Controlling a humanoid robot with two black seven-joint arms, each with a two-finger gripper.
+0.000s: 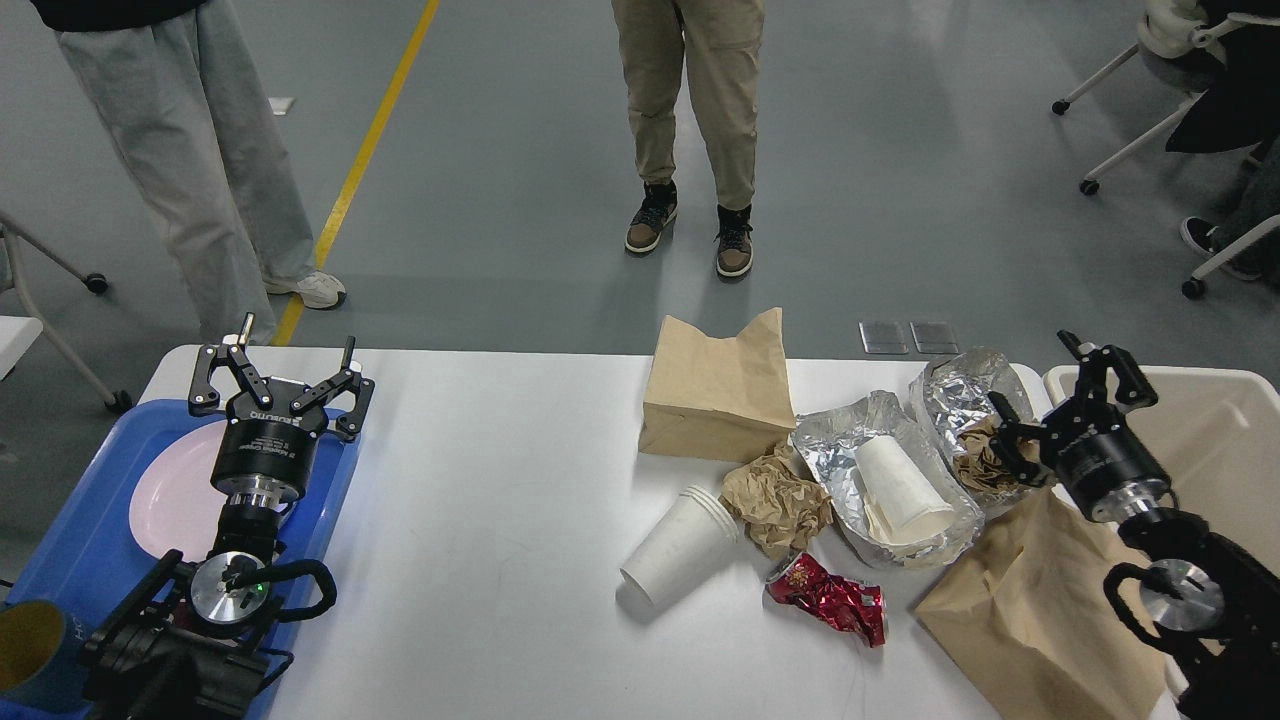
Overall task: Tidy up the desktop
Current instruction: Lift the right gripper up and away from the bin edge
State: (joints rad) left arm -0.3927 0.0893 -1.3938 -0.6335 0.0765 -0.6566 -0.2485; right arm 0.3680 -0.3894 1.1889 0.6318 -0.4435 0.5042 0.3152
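The white desktop (500,480) carries litter on its right half: an upright brown paper bag (715,395), crumpled brown paper (775,500), stacked white paper cups lying on their side (675,550), a crushed red can (825,598), a foil tray holding a white cup (895,490), a foil bundle with brown paper (965,420), and a flat brown bag (1030,610). My left gripper (280,370) is open and empty above the blue tray. My right gripper (1065,395) is open and empty, beside the foil bundle near the bin's edge.
A blue tray (80,560) with a pink plate (170,490) sits at the left edge. A beige bin (1220,440) stands at the right. People stand on the floor beyond the desk (690,100), and wheeled chairs are at the far right.
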